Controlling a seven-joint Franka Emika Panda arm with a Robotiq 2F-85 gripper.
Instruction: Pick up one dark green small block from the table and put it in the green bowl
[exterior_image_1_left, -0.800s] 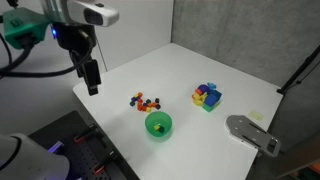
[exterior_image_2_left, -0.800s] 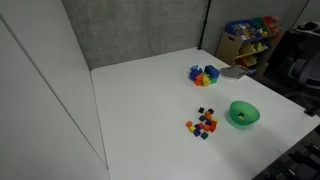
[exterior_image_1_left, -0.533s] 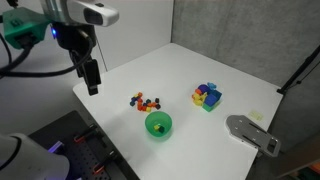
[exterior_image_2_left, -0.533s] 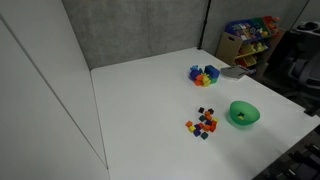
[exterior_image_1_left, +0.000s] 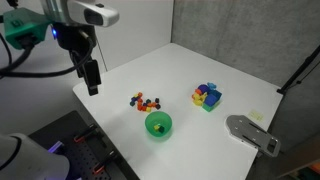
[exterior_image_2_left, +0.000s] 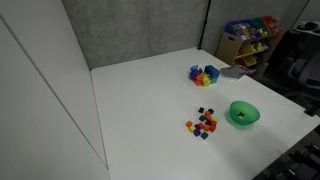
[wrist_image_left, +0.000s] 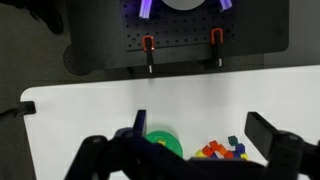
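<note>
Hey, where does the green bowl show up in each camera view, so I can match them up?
In an exterior view: the green bowl is just below the picture's centre.
In an exterior view: the green bowl is on the right, just below mid-height.
Wrist view: the green bowl is at bottom centre, partly covered.
Shared landmark: the cluster of tiny blocks beside it.

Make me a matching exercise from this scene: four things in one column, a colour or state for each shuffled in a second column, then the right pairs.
Column one:
1. green bowl
2. tiny blocks
3. bigger blocks
4. tool

Column two:
A. yellow, blue and purple pile
B. open, raised in the air, holding nothing
C. round and bright green
D. loose scatter with red and orange pieces

Pairs: 1-C, 2-D, 3-A, 4-B
</note>
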